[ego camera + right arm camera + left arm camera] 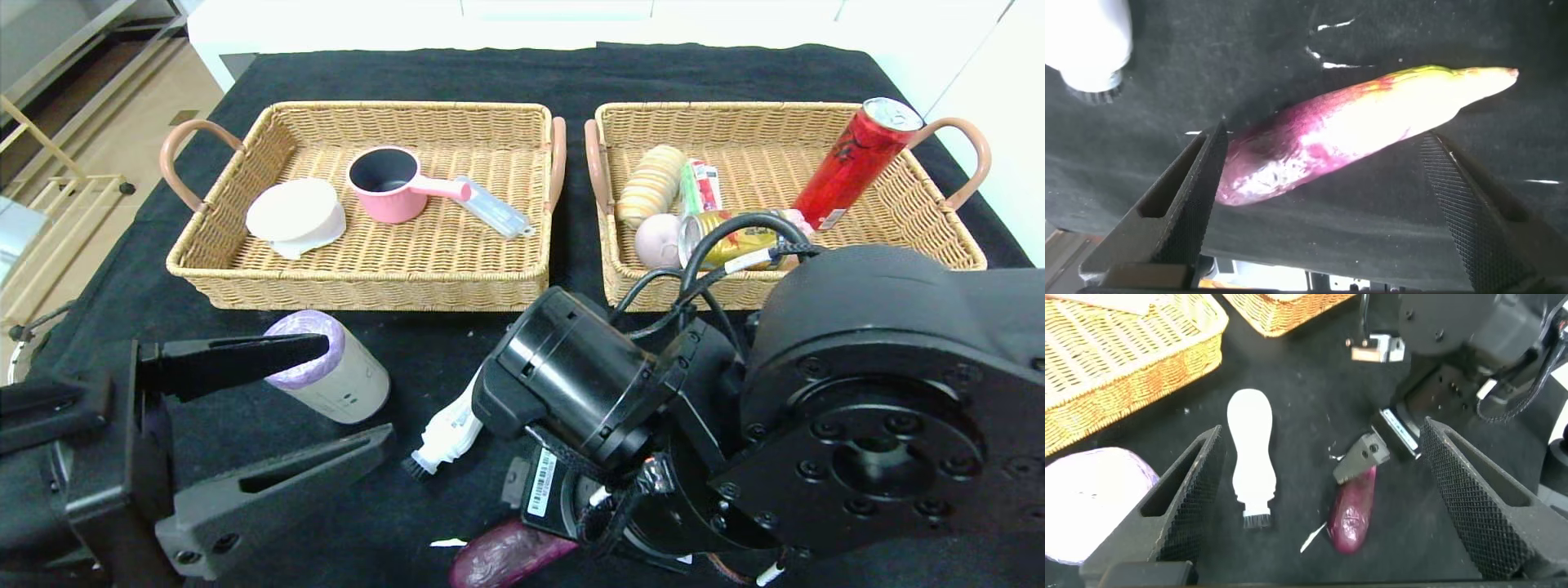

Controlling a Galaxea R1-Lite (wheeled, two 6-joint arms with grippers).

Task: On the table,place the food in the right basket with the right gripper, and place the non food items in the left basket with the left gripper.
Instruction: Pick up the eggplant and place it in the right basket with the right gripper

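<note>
Two wicker baskets sit side by side on the black worktop [571, 73]. The right gripper [1319, 204] hangs low over the eggplant [1355, 131], fingers spread to either side of it, one finger touching or nearly touching its dark end. The left gripper [326, 400] hovers with fingers spread, one above the purple-topped roll [343, 380]; the white brush [1249, 457] lies nearby.

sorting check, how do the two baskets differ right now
The left basket holds a pink saucepan, a white round lid-like piece and a clear flat item. The right basket holds food: a red can leaning on its rim, plus a gold can. Both are tan wicker with brown handles.
</note>
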